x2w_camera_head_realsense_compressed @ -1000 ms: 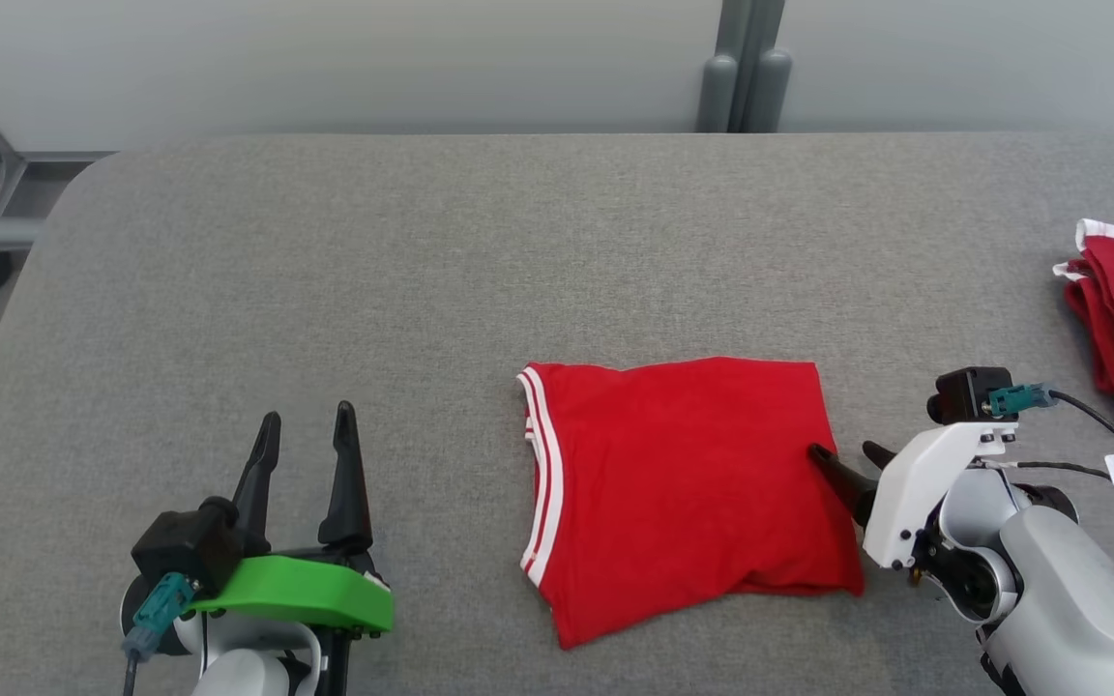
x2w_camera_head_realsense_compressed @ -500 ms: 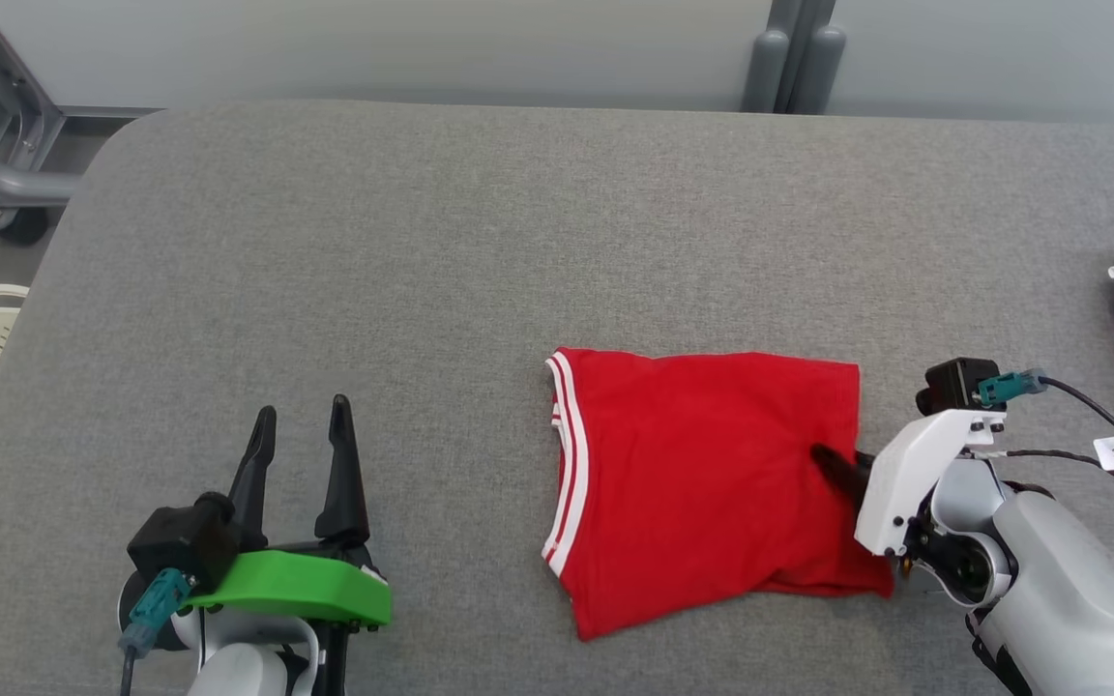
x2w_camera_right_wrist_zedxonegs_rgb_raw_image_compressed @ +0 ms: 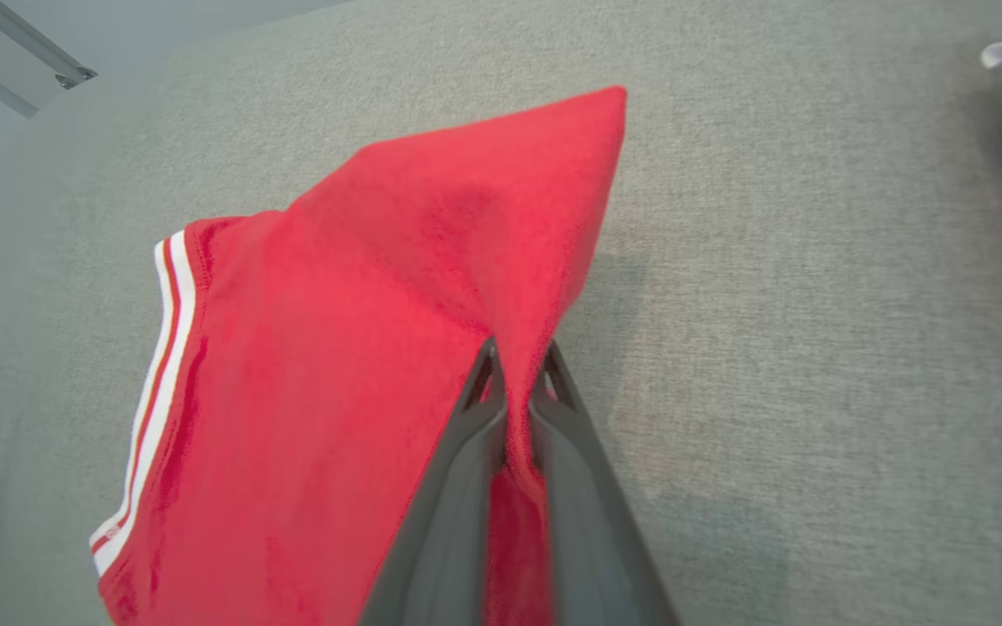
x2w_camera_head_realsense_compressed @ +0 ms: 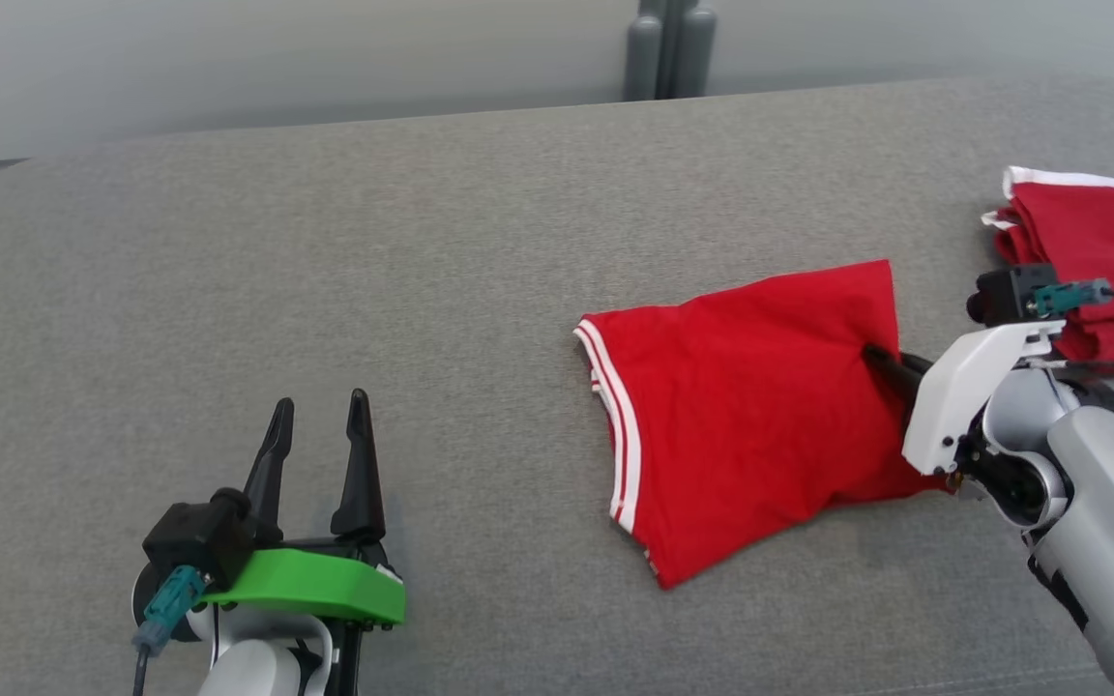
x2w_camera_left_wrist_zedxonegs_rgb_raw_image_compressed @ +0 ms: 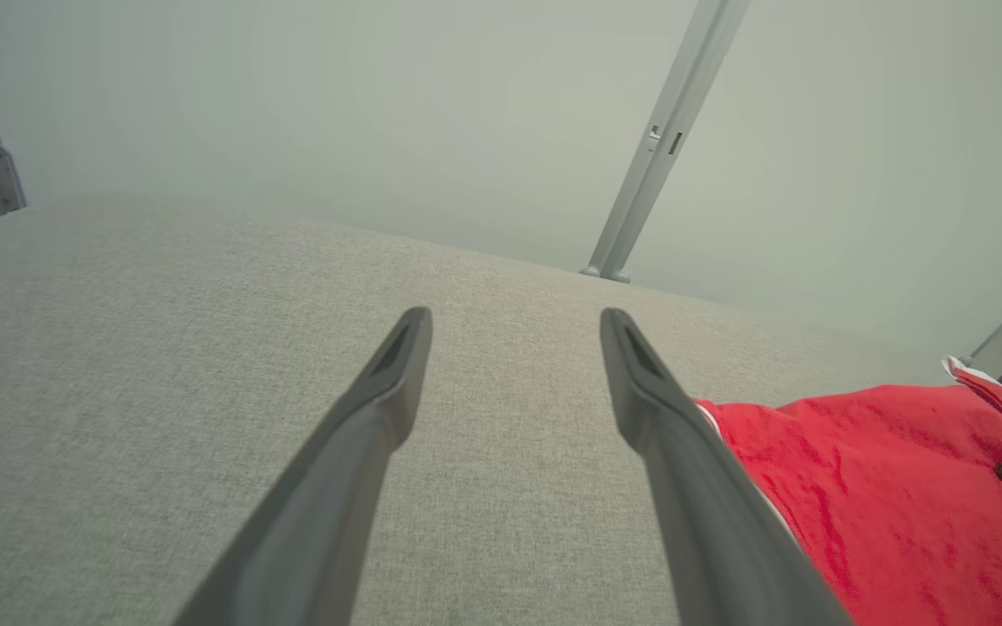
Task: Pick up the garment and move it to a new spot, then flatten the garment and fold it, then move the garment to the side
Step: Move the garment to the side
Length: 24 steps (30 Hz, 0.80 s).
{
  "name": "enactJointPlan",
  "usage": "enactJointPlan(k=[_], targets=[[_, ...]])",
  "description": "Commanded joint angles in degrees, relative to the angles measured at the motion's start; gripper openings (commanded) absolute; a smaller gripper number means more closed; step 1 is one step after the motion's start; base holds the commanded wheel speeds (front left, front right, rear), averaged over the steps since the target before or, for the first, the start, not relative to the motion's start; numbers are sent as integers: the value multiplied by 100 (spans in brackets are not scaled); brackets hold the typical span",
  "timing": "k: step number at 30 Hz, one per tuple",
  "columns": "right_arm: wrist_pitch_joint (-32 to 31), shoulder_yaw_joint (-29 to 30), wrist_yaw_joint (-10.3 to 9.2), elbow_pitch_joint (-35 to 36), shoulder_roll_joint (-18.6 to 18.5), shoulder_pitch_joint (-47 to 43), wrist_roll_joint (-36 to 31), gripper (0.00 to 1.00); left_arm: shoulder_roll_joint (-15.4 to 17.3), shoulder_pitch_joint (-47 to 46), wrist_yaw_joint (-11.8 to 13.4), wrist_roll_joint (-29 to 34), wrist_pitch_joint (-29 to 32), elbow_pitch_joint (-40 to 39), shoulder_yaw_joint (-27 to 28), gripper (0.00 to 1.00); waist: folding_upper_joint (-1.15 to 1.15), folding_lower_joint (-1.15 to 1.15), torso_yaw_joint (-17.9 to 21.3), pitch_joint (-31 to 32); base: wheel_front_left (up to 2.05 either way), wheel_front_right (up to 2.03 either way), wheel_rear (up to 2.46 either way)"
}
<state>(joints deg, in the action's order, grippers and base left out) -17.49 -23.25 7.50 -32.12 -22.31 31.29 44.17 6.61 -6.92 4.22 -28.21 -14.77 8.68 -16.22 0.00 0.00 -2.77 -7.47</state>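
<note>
The red garment [x2w_camera_head_realsense_compressed: 750, 406] is lying folded on the grey desk [x2w_camera_head_realsense_compressed: 325, 290], right of centre, its white-striped hem facing left. The right jaws are pinching a fold at its right edge, almost closed on the cloth. The left jaws are standing wide apart, holding nothing, well apart at the near left. Another red pile [x2w_camera_head_realsense_compressed: 1089, 251] is sitting just beyond the right arm [x2w_camera_head_realsense_compressed: 1079, 464], near the garment's far corner.
</note>
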Motion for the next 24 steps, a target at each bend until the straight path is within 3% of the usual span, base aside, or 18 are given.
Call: enactJointPlan(k=[1, 8, 14, 24], targets=[[34, 25, -2, 22, -69, 100, -53, 0, 20, -89, -14, 40, -29, -15, 7, 100, 0, 0, 520, -78, 0, 0, 0], [-27, 117, -1, 95, -239, 387, -199, 0, 87, -157, -10, 91, 23, -38, -72, 100, 0, 0, 1355, -222, 0, 0, 0], [-35, 139, -1, 200, -171, 582, -299, 0, 139, -259, -32, 148, 109, -81, -149, 100, 0, 0, 1937, -374, 0, 0, 0], [-52, 225, -1, 243, -170, 619, -453, 0, 112, -380, -76, 192, 160, 0, -321, 100, 0, 0, 2115, -340, 0, 0, 0]])
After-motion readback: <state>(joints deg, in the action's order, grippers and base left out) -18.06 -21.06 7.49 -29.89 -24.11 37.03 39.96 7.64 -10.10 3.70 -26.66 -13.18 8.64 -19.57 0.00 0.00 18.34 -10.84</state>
